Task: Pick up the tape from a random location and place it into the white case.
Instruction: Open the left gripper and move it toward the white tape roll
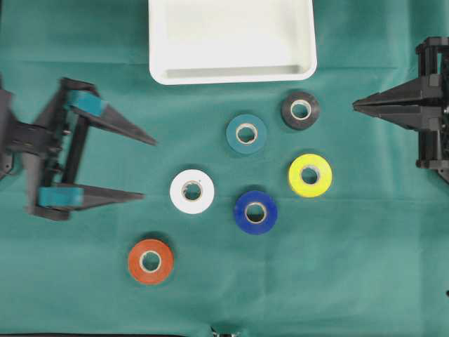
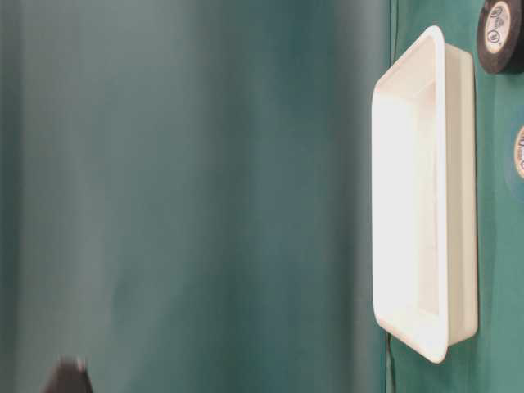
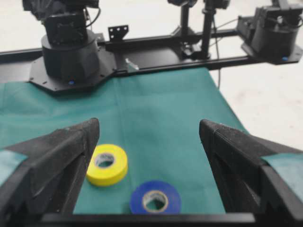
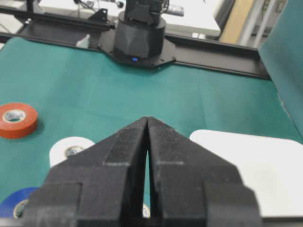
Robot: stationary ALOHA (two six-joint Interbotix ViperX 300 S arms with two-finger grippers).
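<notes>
Found no legible text anywhere. Saw small dark marks printed on inner core label of black tape roll (image 2: 500, 34) in table-level view, too small for me to read. Core of teal tape roll (image 2: 519, 152) at that view's right edge was likewise unreadable. Noticed no brand, number or sign on white case (image 1: 232, 72).

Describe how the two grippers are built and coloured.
Both are matte black. The left gripper has two long fingers tapering to points, each with a teal tape band near its base, mounted on a black frame. The right gripper has matching wedge-shaped fingers with a rough, grainy surface; no teal shows on it.
</notes>
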